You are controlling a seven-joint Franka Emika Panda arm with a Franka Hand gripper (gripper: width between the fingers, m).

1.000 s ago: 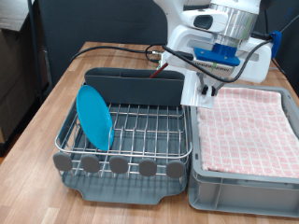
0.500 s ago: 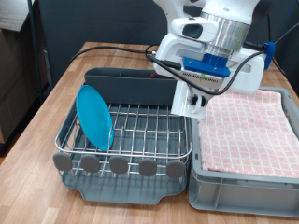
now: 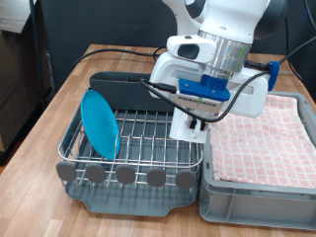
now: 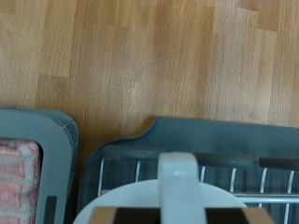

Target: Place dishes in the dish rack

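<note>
My gripper (image 3: pixel 195 118) is shut on the small white mug (image 3: pixel 184 126) and holds it over the right end of the dark-grey dish rack (image 3: pixel 128 175), just above the wire grid. In the wrist view the mug (image 4: pixel 177 189) with its handle fills the lower middle, with the rack's rim (image 4: pixel 224 135) beneath it. The bright-blue plate (image 3: pixel 99 123) stands on edge in the rack's left part. The tall grey cutlery compartment (image 3: pixel 133 91) runs along the rack's far side. The wooden spoon is not in view.
A grey crate (image 3: pixel 252 197) lined with a pink checkered cloth (image 3: pixel 262 133) stands right of the rack; its corner shows in the wrist view (image 4: pixel 58 159). Black cables (image 3: pixel 118 54) trail over the wooden table (image 3: pixel 49 118) behind the rack.
My gripper has carried the mug leftward and down, from the crate's edge to over the rack's right end.
</note>
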